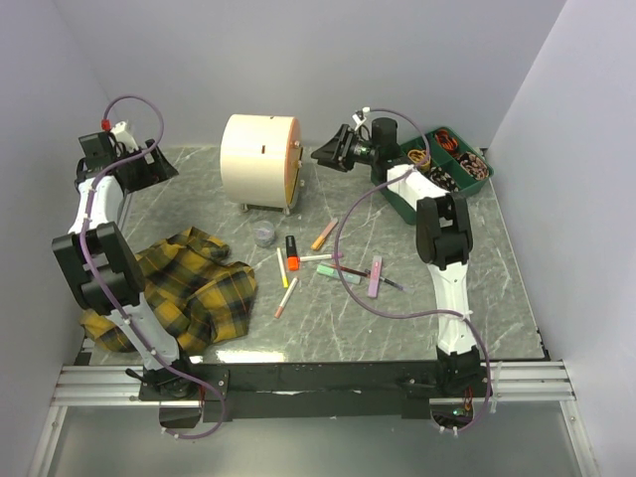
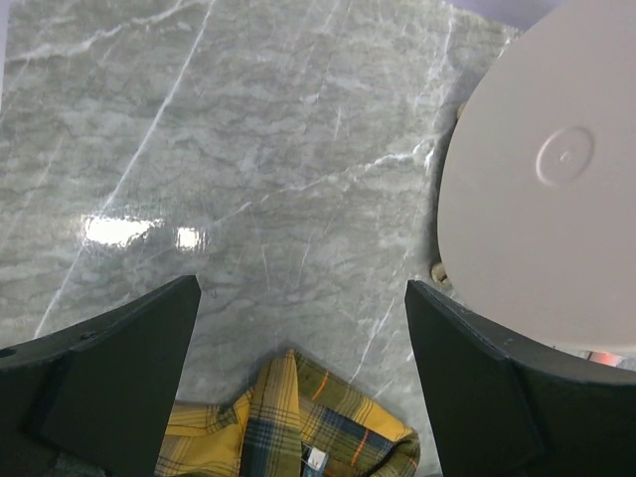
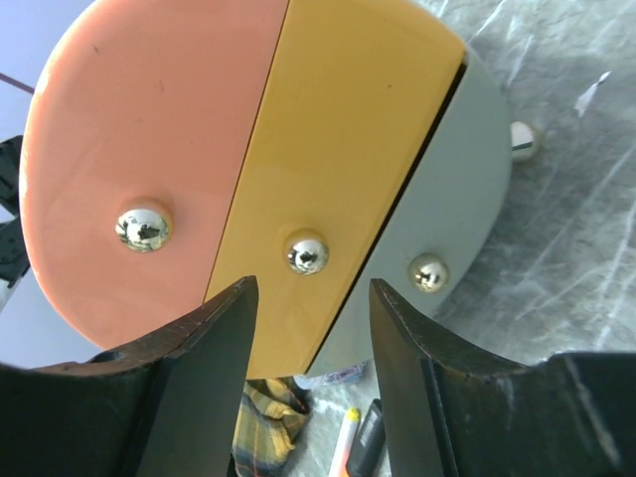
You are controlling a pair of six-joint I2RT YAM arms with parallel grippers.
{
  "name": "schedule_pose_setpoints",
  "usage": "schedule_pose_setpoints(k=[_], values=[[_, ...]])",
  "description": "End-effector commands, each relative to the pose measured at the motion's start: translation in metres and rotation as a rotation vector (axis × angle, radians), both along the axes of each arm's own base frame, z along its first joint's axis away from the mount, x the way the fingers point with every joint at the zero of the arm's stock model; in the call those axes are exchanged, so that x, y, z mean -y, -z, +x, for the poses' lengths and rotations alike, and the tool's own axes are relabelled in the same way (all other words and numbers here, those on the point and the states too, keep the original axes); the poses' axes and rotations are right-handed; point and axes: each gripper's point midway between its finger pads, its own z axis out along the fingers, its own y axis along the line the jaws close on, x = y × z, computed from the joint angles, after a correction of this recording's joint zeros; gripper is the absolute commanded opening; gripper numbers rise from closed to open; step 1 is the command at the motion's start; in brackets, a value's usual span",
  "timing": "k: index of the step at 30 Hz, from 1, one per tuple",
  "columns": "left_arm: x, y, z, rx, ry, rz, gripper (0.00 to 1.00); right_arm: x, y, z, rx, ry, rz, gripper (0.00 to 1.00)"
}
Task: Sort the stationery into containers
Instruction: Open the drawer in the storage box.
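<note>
Your chest stands near the table's back edge, left of centre, its drawer face turned right. The orange drawer and yellow drawer hide whatever is inside. A green bin in the back right corner holds small dark and brown bits too small to tell.

The stationery lies scattered mid-table, with the pot just in front of the chest. The cloth fills the front left, and bare table runs along the right and front edges.

Your right gripper reaches across at chest height, facing the drawers. It is released, its jaws apart just short of the yellow drawer's knob with nothing held. Your left gripper hovers at the back left, spread wide and empty, the chest's blank end beside it.
</note>
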Motion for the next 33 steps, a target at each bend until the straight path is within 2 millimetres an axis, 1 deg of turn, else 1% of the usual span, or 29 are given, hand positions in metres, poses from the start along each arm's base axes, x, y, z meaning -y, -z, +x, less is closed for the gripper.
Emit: schedule_pose_setpoints(k=[1, 4, 8, 9, 11, 13, 17, 22, 23, 24, 26, 30, 33], values=[[0.004, -0.019, -0.006, 0.043, 0.027, 0.021, 0.91, -0.018, -0.012, -0.002, 0.058, -0.045, 0.032, 0.57], [0.004, -0.019, -0.006, 0.041, 0.026, 0.02, 0.91, -0.025, -0.007, -0.004, 0.046, -0.054, 0.029, 0.57], [0.004, -0.019, -0.007, 0.039, 0.026, 0.019, 0.91, -0.031, -0.007, -0.004, 0.056, -0.064, 0.029, 0.57], [0.005, -0.017, -0.008, 0.035, 0.026, 0.017, 0.91, -0.033, -0.003, -0.004, 0.051, -0.069, 0.027, 0.57], [0.006, -0.015, -0.009, 0.032, 0.03, 0.016, 0.91, -0.034, -0.004, -0.002, 0.062, -0.069, 0.021, 0.57], [0.006, -0.012, -0.011, 0.024, 0.028, 0.013, 0.91, -0.033, 0.002, 0.0, 0.052, -0.067, 0.016, 0.57], [0.007, -0.009, -0.012, 0.017, 0.029, 0.008, 0.91, -0.036, 0.008, -0.004, 0.044, -0.077, 0.019, 0.56], [0.006, -0.006, -0.012, 0.011, 0.026, 0.01, 0.91, -0.043, 0.005, -0.003, 0.066, -0.087, 0.025, 0.54], [0.006, -0.005, -0.012, 0.011, 0.026, 0.01, 0.91, -0.044, 0.001, -0.003, 0.078, -0.089, 0.028, 0.54], [0.005, -0.003, -0.012, 0.006, 0.024, 0.011, 0.91, -0.045, 0.003, -0.003, 0.078, -0.092, 0.028, 0.54], [0.006, -0.002, -0.012, 0.005, 0.026, 0.013, 0.91, -0.047, 0.0, -0.003, 0.082, -0.098, 0.032, 0.53], [0.005, -0.002, -0.011, 0.003, 0.024, 0.022, 0.91, -0.05, 0.0, -0.004, 0.087, -0.103, 0.037, 0.52], [0.006, -0.001, -0.008, 0.004, 0.027, 0.028, 0.91, -0.052, 0.002, -0.004, 0.088, -0.106, 0.039, 0.48]])
